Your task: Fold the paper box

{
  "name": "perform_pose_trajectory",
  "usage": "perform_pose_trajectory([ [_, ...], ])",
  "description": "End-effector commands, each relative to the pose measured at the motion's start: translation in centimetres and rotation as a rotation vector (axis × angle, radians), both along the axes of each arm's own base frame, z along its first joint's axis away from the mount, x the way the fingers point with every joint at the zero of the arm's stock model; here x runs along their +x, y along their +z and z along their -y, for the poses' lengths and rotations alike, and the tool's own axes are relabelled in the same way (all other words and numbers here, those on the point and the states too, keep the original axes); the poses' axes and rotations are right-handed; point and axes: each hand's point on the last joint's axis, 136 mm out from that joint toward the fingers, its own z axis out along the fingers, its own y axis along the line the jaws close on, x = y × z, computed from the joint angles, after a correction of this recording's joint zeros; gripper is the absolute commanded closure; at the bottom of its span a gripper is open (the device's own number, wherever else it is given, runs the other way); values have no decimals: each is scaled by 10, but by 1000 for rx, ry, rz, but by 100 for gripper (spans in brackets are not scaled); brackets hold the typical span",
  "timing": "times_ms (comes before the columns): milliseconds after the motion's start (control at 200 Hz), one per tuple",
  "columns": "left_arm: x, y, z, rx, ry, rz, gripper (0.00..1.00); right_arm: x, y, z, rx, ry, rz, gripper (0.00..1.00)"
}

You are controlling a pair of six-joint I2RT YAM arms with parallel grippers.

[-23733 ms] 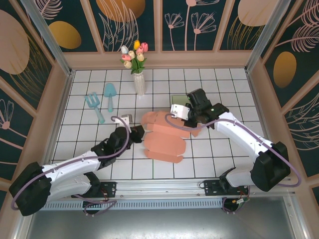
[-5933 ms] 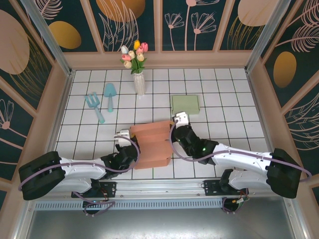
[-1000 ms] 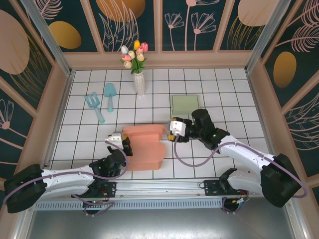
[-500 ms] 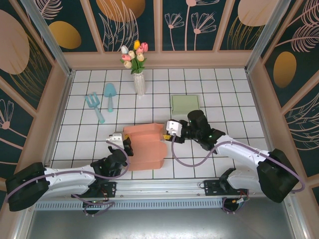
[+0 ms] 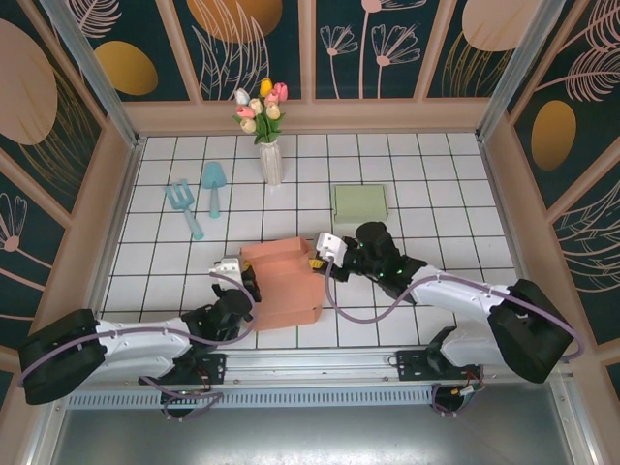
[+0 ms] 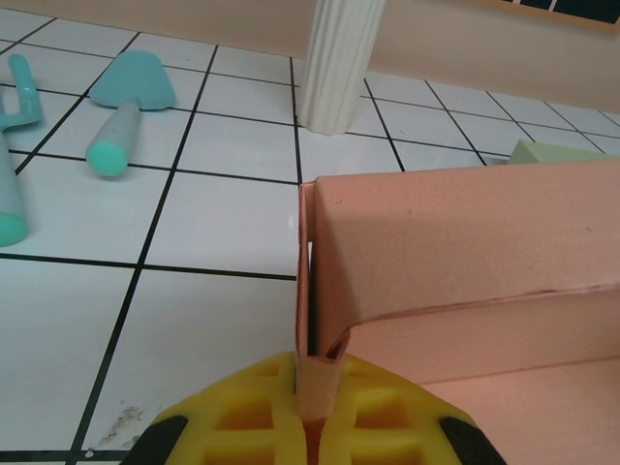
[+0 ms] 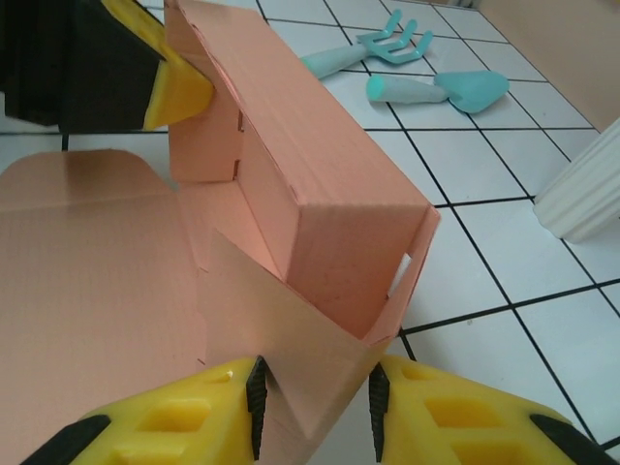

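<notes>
The salmon paper box (image 5: 283,283) lies half formed on the tiles, its far wall upright and its lid flap flat toward the near edge. My left gripper (image 5: 246,277) is shut on the box's left end; in the left wrist view the yellow fingers (image 6: 387,417) pinch a doubled wall edge of the box (image 6: 465,242). My right gripper (image 5: 321,256) is at the right end. In the right wrist view its pads stand apart on both sides of the folded end flaps of the box (image 7: 320,232), so the right gripper (image 7: 312,399) is not shut on them.
A green pad (image 5: 359,202) lies behind the right arm. A white vase of tulips (image 5: 270,160) stands at the back. A teal trowel (image 5: 213,184) and fork (image 5: 184,205) lie at the back left. Wooden walls ring the tiled floor.
The right gripper has moved left to the box's right end and opened around its flaps. The box's right end has folded upward. The left gripper keeps its hold.
</notes>
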Motion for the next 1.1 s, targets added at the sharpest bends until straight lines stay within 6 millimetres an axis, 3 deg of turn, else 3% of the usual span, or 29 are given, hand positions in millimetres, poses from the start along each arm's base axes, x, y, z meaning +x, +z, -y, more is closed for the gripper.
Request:
perform_pose_trajectory([
  [0,4,9,7,-43,17,3,100,8,11,-8,98,-84,-3,65],
  [395,7,5,17,-52,12,-33,100,26,-1,-20,193,-313,-11,66],
  [786,4,5,29,-99,-25,-82,100,48,-10,-20,192,-495,48,75],
  [1096,9,3,40,-121,2,-139,100,48,-22,-26,153,-497,81,73],
])
